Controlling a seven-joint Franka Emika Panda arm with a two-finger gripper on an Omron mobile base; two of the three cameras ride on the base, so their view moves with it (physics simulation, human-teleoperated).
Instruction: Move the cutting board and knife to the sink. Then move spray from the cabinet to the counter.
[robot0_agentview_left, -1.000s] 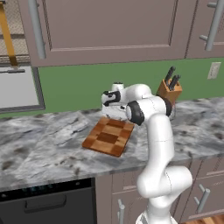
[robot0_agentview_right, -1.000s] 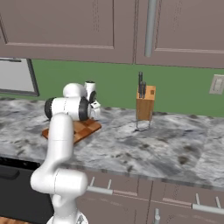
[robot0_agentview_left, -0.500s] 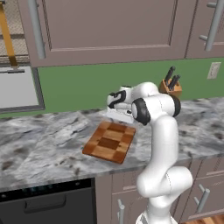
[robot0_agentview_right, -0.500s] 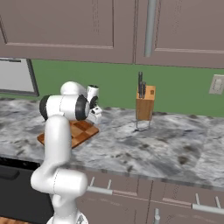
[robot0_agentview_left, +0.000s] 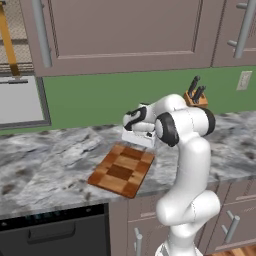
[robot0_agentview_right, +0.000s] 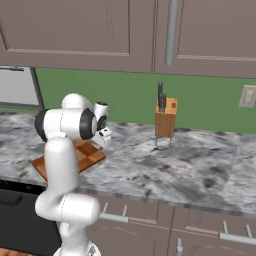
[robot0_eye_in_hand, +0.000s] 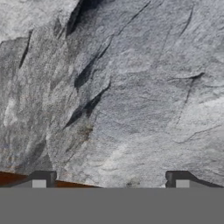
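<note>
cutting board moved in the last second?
Yes. In the left base view the cutting board has slid toward the front edge of the counter, farther from the knife block.

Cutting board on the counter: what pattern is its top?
The cutting board has a checkered top of dark brown and light tan blocks, clearest in the left base view.

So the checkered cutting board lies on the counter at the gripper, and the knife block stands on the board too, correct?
Not quite. The knife block stands on the bare counter, well apart from the cutting board, as the right base view shows. The board does lie by the gripper.
</note>
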